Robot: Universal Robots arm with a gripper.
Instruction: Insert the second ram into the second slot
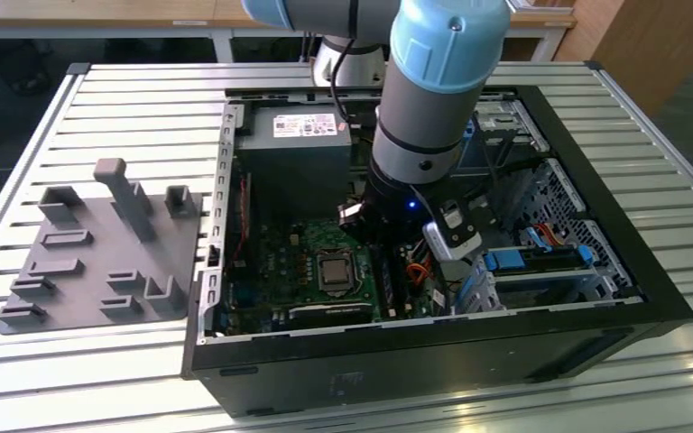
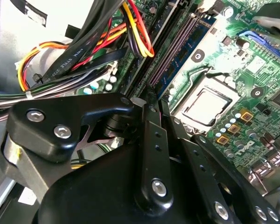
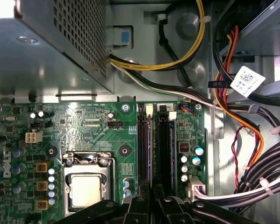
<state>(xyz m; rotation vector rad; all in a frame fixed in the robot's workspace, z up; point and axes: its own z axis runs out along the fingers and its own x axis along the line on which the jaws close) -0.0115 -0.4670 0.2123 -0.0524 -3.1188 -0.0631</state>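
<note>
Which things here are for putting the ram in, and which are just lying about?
For the job: black robot gripper; thin blue ram stick; long black memory slots.
Just there: grey plastic holder tray; silver metal power box; yellow and red wire bundle; square silver processor chip.

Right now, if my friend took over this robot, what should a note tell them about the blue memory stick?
The gripper is low inside the open black metal computer case, right over the two long black memory slots.
The thin blue circuit-board stick stands edge-on in one slot, in line with the gripper.
Done: the stick is in a slot.
Left: full seating is not confirmed.
</note>
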